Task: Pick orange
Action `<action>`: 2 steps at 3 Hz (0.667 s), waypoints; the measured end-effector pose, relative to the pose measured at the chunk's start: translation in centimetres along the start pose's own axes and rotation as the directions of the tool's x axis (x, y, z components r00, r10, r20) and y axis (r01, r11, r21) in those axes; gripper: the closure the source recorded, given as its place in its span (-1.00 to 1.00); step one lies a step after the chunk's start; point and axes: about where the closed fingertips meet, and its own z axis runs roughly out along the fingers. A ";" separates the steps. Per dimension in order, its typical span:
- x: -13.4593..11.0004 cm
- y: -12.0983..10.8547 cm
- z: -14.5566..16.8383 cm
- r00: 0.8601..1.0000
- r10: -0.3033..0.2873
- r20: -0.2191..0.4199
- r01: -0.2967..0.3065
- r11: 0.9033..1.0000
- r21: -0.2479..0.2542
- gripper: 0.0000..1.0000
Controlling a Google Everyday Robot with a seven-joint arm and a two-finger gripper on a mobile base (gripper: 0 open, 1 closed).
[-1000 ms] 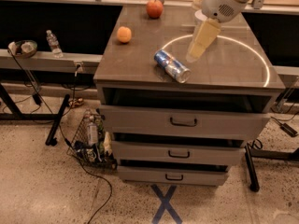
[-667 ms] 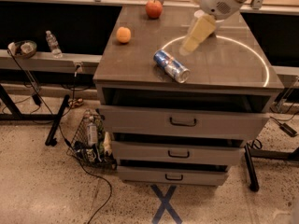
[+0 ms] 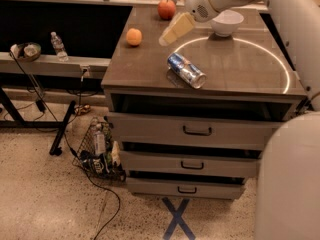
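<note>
The orange (image 3: 133, 36) is a small round light-orange fruit on the left part of the brown cabinet top (image 3: 150, 66). My gripper (image 3: 167, 38) hangs above the top, its pale yellow fingers pointing down-left toward the orange and stopping a short way to its right. It holds nothing that I can see. The white arm reaches in from the upper right.
A darker red apple (image 3: 166, 8) sits at the back of the top. A blue soda can (image 3: 186, 70) lies on its side in the middle. A white bowl (image 3: 226, 22) stands behind the arm. A water bottle (image 3: 58, 46) stands on the left shelf.
My gripper has swung left and toward the back, from over the can toward the orange. The arm has moved aside, and the bowl shows now. The objects have not moved.
</note>
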 end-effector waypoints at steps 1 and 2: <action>-2.8 -3.1 6.5 0.993 0.069 0.093 -0.072 0.997 0.027 -1.00; -3.6 -4.4 10.6 0.984 0.147 0.106 -0.151 0.988 0.030 -1.00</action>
